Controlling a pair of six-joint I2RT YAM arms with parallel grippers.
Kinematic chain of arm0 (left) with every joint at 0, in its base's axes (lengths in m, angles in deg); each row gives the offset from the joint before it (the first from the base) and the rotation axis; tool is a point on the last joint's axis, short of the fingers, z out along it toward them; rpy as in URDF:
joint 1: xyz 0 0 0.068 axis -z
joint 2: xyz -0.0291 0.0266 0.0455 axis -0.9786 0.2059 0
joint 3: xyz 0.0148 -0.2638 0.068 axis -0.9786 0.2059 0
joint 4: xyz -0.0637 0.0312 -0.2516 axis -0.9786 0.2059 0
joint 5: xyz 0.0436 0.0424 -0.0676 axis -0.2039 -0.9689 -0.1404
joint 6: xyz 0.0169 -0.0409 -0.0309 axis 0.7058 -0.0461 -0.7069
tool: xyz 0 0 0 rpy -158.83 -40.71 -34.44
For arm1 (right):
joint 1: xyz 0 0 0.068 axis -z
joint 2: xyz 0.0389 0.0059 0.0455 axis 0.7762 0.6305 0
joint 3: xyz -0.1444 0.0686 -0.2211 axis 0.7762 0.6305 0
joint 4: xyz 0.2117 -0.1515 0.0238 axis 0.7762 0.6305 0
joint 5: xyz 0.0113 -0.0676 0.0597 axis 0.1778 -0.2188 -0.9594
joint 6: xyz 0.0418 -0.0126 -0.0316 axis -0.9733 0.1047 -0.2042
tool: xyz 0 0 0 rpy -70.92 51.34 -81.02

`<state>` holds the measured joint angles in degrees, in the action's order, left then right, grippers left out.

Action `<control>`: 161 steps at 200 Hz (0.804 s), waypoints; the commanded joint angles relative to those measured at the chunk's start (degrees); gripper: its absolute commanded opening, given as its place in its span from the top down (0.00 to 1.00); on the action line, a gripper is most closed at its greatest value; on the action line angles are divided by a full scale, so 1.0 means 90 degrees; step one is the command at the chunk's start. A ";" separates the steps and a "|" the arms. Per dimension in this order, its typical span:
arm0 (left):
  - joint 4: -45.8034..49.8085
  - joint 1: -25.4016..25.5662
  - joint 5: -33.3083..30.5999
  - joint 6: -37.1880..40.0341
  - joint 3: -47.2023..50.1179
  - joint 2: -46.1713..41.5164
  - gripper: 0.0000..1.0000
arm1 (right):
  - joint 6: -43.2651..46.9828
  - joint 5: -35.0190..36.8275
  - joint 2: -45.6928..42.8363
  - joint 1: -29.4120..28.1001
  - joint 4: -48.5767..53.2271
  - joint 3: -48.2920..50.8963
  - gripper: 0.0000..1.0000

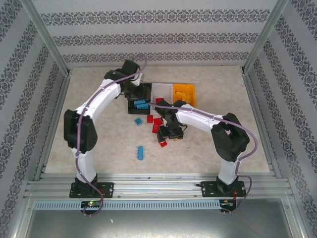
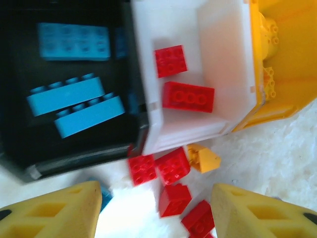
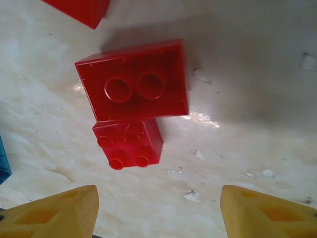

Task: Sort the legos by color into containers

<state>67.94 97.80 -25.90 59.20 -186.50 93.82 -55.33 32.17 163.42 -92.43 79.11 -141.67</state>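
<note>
Blue comes first: one lone light blue brick [image 1: 140, 152] lies on the table [image 1: 208, 163], nearest the arm bases. Past it the right gripper [image 3: 158, 193] hangs over the loose pile, its yellow fingers [image 3: 54, 213] spread wide and gripping nothing. At its eleven o'clock two red bricks touch on the tabletop, a small studded one [image 3: 129, 144] nearer and a larger upturned one [image 3: 133, 82] behind it.

Further in, the left gripper [image 2: 156, 191] hovers over the black bin, its fingers [image 2: 49, 213] also well apart and empty. Four loose red bricks [image 2: 172, 166] lie between them and at twelve o'clock, with one orange-yellow brick [image 2: 203, 158] at one o'clock.

Beyond stand three bins in a row. The black bin [image 2: 74, 159] at eleven o'clock holds three light blue bricks [image 2: 74, 42]. The white bin [image 2: 218, 59] holds two red bricks [image 2: 188, 96]. How many yellow pieces lie in the orange-yellow bin [image 2: 292, 59] at two o'clock, I cannot tell.
</note>
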 commanded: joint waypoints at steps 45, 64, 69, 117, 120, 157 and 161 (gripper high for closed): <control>-0.0560 -0.0679 0.0047 0.0055 0.1895 -0.1377 0.39 | 0.0007 -0.0089 0.0878 -0.0291 0.0083 -0.0640 0.34; -0.0580 -0.0795 0.0094 0.0089 0.2110 -0.1590 0.39 | -0.0010 -0.0011 0.1031 -0.0309 0.0071 -0.0654 0.35; -0.0587 -0.0817 0.0090 0.0092 0.2152 -0.1634 0.39 | -0.0020 0.0005 0.1056 -0.0309 0.0052 -0.0655 0.36; -0.0564 -0.0966 0.0236 0.0173 0.2291 -0.1702 0.38 | -0.0151 0.0241 0.1189 -0.0312 0.0042 -0.0771 0.48; -0.0568 -0.0972 0.0243 0.0173 0.2288 -0.1702 0.38 | -0.0155 0.0255 0.1174 -0.0310 0.0047 -0.0763 0.50; -0.0572 -0.0997 0.0309 0.0223 0.2213 -0.1646 0.38 | -0.0265 0.0534 0.0864 -0.0325 0.0111 -0.0637 0.62; -0.0574 -0.0996 0.0317 0.0227 0.2207 -0.1630 0.38 | -0.0268 0.0572 0.0826 -0.0324 0.0125 -0.0626 0.62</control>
<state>64.46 89.62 -24.41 59.50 -166.20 79.66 -56.91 34.09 173.48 -94.68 78.91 -147.13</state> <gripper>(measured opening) 0.616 0.391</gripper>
